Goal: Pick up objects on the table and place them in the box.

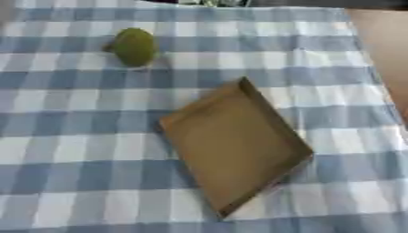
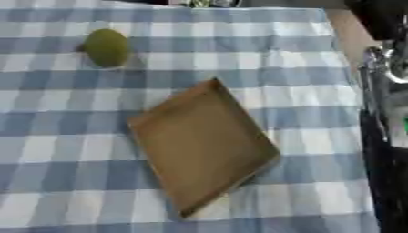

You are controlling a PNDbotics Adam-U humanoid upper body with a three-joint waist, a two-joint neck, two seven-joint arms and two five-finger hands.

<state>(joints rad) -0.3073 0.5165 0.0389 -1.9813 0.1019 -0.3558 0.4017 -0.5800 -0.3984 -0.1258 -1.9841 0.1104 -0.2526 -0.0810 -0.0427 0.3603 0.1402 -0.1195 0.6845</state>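
Observation:
A green, rounded fruit lies on the blue-and-white checked cloth at the far left. A shallow brown cardboard box sits turned at an angle near the middle, with nothing inside it. In the right eye view a black and silver part of my right arm runs down the right edge, beside the table. No hand shows in the left eye view. The fruit and the box lie well apart.
The checked cloth covers nearly all of the table. A bare brown strip shows past the cloth's right edge. Dark shapes line the far edge at the top.

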